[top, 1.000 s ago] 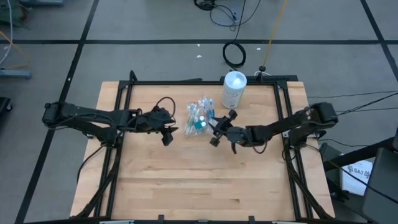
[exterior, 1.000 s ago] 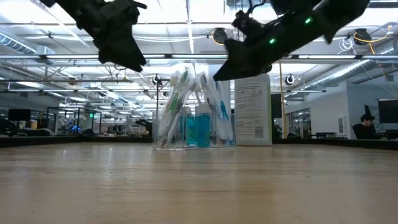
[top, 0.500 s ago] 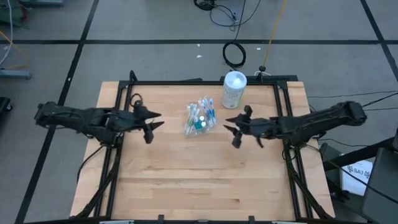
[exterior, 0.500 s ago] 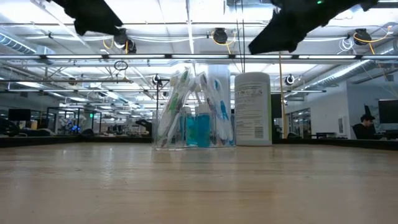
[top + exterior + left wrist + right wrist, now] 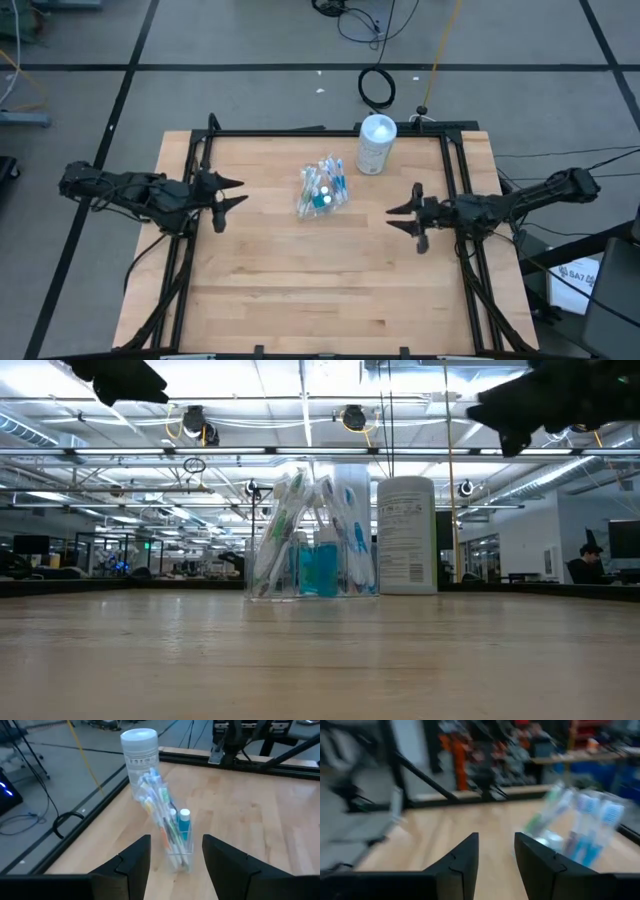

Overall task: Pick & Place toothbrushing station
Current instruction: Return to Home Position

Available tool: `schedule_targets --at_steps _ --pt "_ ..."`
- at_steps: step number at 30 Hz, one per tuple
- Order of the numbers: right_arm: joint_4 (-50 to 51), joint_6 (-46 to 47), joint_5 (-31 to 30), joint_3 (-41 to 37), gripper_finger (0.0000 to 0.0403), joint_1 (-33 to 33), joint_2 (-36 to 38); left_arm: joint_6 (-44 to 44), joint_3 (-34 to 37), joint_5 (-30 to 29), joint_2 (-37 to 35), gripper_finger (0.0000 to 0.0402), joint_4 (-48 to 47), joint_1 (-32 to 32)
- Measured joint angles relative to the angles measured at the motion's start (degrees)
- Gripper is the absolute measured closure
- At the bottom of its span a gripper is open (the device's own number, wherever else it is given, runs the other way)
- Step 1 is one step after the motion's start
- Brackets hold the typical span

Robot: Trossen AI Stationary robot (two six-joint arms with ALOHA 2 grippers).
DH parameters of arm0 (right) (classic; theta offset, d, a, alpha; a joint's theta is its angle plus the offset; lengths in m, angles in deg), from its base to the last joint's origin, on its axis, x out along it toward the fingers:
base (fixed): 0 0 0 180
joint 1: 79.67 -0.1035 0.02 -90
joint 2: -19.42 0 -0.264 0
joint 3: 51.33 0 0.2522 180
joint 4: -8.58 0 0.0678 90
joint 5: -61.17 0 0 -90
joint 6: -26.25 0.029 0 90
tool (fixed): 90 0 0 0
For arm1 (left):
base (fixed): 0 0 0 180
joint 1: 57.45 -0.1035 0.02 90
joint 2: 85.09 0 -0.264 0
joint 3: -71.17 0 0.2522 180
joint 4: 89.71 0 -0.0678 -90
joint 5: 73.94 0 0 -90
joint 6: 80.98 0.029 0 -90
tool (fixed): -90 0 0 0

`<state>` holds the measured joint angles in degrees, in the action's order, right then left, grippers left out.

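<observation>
Both arms have pulled out from the middle: left gripper [image 5: 236,192] now sits toward the left edge of the table [image 5: 300,300], right gripper [image 5: 393,217] toward the right edge. Each is well apart from the transparent organizer [image 5: 322,192], which they hung just beside a second ago. Organizer itself hasn't shifted

Hands: left fingers spread, nothing between them. Right fingers spread too, also empty. Both wrist views confirm

Progress, my read: placing looks done. Organizer stands upright at centre-rear, near the white canister [image 5: 376,143], packed with toothbrushes [image 5: 159,807] plus a small blue bottle [image 5: 184,822]. No loose brush on the wood in the high view. Only the retreat to home is left. Arms reach in over the table, so I'd guess not parked yet

View differences:
- high view: layout and arm spread, but organizer contents too small to sort
- left wrist view: brushes leaning heads-up, bottle's white cap
- low view: organizer base flat on the table; touching the canister or not, can't tell; grippers are just dark shapes in the top corners
- right wrist view: organizer from the opposite side, can't count the brushes
</observation>
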<state>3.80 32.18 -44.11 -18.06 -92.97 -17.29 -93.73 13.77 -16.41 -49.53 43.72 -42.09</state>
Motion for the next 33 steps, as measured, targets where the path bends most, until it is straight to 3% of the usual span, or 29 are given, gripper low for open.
schedule_targets --at_steps 4,8,13,22,33 --pt "-9.7 0.37 6.5 -8.28 0.0285 -0.07 6.4 1.41 4.01 -1.6 -3.62 0.0217 2.33 0.98" --pt "-13.08 0.44 9.58 -13.42 0.0286 -0.07 11.59 5.46 9.41 0.61 -8.42 0.0217 7.88 1.85" --pt "-10.78 0.17 10.0 -14.34 0.0286 -0.05 17.08 9.79 17.37 3.84 -14.24 0.0217 17.06 3.01" --pt "-3.55 -1.21 17.83 -14.38 0.0287 -0.05 21.83 17.79 33.33 4.04 -22.25 0.0217 37.79 3.51" --pt "0.05 -2.12 19.19 -15.82 0.0287 -0.05 27.65 22.0 36.82 14.56 -30.44 0.0217 37.4 3.51"
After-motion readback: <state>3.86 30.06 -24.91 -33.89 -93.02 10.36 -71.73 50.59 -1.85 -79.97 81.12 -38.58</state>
